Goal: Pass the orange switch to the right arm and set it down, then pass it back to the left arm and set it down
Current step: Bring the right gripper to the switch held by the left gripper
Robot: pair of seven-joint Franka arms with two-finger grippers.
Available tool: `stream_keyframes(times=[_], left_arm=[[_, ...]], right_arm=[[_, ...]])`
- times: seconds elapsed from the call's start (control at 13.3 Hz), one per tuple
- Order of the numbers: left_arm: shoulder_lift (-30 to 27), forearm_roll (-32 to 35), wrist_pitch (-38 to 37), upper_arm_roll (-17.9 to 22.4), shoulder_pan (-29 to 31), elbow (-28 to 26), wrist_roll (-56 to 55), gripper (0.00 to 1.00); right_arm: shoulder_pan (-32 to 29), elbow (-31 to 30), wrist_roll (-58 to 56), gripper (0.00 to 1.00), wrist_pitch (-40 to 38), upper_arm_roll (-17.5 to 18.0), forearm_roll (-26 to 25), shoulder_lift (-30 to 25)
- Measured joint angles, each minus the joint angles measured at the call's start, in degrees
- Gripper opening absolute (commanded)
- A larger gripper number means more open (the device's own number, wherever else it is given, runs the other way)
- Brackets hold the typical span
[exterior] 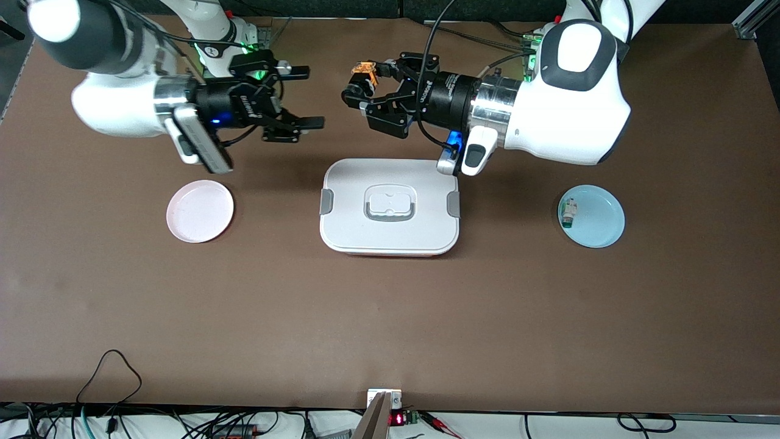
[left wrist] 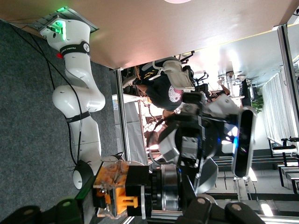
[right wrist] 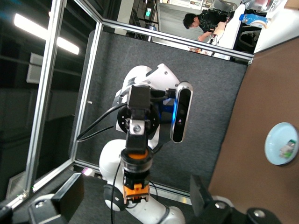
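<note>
Both arms up off the table, tools turned toward each other over the strip of brown table [exterior: 390, 317] between the box and the robots' bases. Left tool [exterior: 359, 85] grips the orange switch [exterior: 366, 70] between its fingers, held in the air; in the left wrist view the switch [left wrist: 114, 189] sits clamped at the fingertips, and in the right wrist view it [right wrist: 136, 175] shows end-on, pointing at the right tool. Right tool [exterior: 304, 97] stands wide, fingers spread, nothing in it, level with the left tool; a clear gap of air separates the two tools. The box [exterior: 390, 206] lies flat on the table, lid on, nearer to the front camera than both tools; neither tool is over its lid, though the left arm's wrist housing overlaps the box's corner toward the left arm's end. Pink plate [exterior: 200, 211] sits toward the right arm's end, well apart from the box. Light-blue plate [exterior: 592, 216] sits toward the left arm's end, carrying a small white switch with green end [exterior: 568, 214] near its rim.
</note>
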Motion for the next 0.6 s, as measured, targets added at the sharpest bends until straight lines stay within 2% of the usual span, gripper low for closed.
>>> stream_keyframes(times=[0.3,0.6], left_arm=[[0.0,0.0,0.0,0.0,0.1,0.0,-0.15,0.1],[0.0,0.0,0.0,0.0,0.22,0.0,-0.22,0.1]], right_arm=[[0.33,-0.8,0.02,1.0,2.63,2.35,2.17,-0.03],[0.44,-0.8,0.16,1.0,6.59,5.44,6.7,-0.48]])
